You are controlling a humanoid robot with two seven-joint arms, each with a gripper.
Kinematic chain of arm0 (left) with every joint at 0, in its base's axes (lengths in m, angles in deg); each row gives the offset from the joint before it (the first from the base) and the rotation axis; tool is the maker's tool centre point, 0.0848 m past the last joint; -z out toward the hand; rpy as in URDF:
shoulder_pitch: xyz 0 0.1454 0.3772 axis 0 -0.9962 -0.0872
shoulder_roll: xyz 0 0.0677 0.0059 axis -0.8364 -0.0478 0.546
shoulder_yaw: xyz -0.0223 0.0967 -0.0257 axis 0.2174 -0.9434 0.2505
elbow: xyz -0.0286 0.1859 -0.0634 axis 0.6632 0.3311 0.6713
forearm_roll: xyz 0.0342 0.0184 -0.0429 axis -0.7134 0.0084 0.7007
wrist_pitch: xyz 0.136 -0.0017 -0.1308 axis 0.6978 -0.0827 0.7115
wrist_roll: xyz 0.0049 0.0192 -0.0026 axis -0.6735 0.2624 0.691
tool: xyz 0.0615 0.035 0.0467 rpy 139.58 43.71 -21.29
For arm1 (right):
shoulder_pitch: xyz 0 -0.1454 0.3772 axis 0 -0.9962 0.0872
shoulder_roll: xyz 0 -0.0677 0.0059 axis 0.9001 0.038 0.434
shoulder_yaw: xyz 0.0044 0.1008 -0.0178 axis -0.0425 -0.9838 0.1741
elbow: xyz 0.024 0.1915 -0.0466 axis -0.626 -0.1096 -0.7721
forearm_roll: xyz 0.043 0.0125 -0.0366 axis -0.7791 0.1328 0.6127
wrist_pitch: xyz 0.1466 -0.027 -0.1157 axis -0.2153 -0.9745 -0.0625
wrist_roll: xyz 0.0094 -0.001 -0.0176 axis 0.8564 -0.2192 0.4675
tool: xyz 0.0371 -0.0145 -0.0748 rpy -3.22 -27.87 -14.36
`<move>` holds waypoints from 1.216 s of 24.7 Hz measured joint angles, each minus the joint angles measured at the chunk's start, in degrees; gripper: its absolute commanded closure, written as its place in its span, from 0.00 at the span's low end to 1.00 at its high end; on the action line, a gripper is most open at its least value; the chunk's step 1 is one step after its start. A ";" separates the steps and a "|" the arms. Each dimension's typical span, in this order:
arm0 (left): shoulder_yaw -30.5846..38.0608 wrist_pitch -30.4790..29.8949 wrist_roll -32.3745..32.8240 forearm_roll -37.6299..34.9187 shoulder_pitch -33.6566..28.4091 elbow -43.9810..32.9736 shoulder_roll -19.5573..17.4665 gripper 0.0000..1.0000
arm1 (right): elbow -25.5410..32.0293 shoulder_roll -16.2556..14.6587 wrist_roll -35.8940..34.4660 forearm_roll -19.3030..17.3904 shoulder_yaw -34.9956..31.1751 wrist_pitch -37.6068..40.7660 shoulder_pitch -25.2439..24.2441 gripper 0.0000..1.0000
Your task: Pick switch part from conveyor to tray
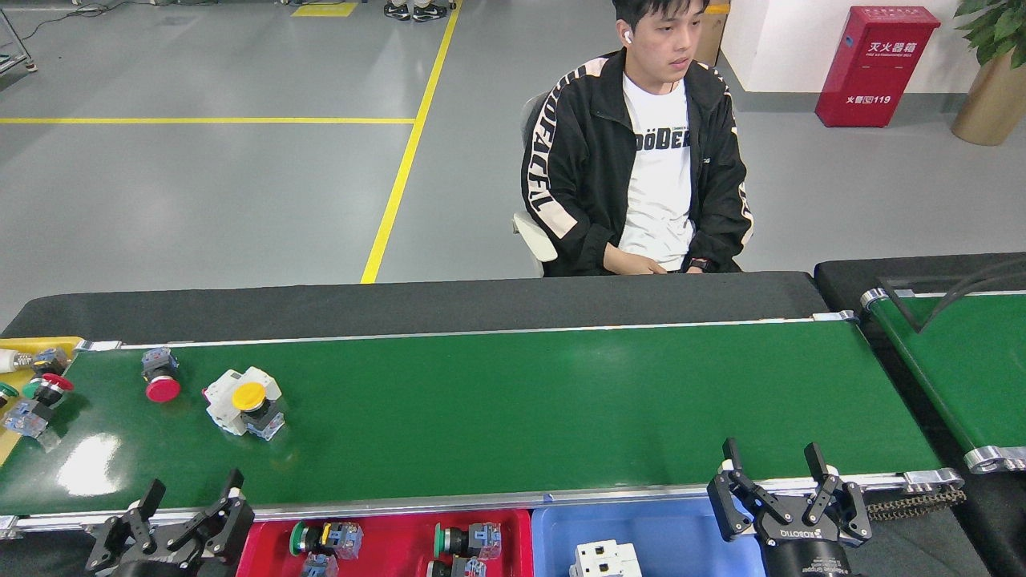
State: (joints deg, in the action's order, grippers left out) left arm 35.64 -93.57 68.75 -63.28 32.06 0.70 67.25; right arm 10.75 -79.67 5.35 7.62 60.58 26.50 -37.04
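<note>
At the conveyor [497,401] left end, 3 switch parts are lying: red-capped [36,398], red mushroom [160,375], yellow-capped [244,403]. The left gripper [191,501] is hovering empty, fingers wide, beside the red tray [268,538] holding 4 parts. The right gripper [776,467] is hovering likewise, fingers spread, over the blue tray [665,533] holding 1 white breaker [605,558].

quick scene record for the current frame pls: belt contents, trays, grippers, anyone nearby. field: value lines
conveyor: long glossy green belt with silver rails
on belt: red mushroom-head push-button switch; yellow-capped push-button switch touching a white breaker block; red-capped switch at the far left end
red tray: red plastic bin holding green-capped switches
blue tray: blue plastic bin holding a white breaker
left gripper: open, empty, at near rail
right gripper: open, empty, at near rail
person: seated behind the belt
</note>
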 measured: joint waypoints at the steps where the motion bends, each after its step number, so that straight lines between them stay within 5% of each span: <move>1: 0.00 0.27 0.00 -0.72 1.43 1.35 -0.02 0.00 | 0.00 0.00 0.00 0.00 0.03 -0.14 -0.10 0.01; 8: -0.02 1.95 0.06 -6.03 10.92 11.80 -0.12 0.01 | -0.01 -0.43 0.02 0.00 0.07 0.18 -0.12 0.01; 10: -0.03 2.10 0.20 -6.58 11.64 13.86 -0.89 0.08 | -0.01 -0.43 0.03 0.00 0.33 0.21 -0.12 0.01; 13: -1.12 3.33 0.22 -6.83 11.80 16.16 -2.63 0.28 | -0.07 -0.43 0.03 0.00 0.73 0.29 -0.12 0.01; 15: -2.50 3.86 -0.08 -6.79 11.90 17.21 -4.01 0.68 | -0.09 -0.43 0.03 0.00 0.81 0.32 -0.12 0.01; 18: -3.00 4.10 -0.41 -6.54 12.44 18.73 -5.36 0.94 | -0.10 -0.44 0.03 0.00 0.81 0.33 -0.12 0.01; 26: -3.50 3.13 -0.58 -2.06 11.93 18.38 -5.47 0.97 | -0.10 -0.44 0.03 0.01 1.67 0.36 -0.12 0.01; 30: -3.52 -2.13 -0.73 4.84 3.04 6.24 -5.47 0.97 | -0.11 -0.44 0.03 0.01 1.71 0.45 -0.12 0.01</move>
State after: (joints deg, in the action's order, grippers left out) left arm 32.12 -95.70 68.02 -58.44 35.10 6.94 61.78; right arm 10.64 -80.11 5.38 7.63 62.29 26.95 -37.15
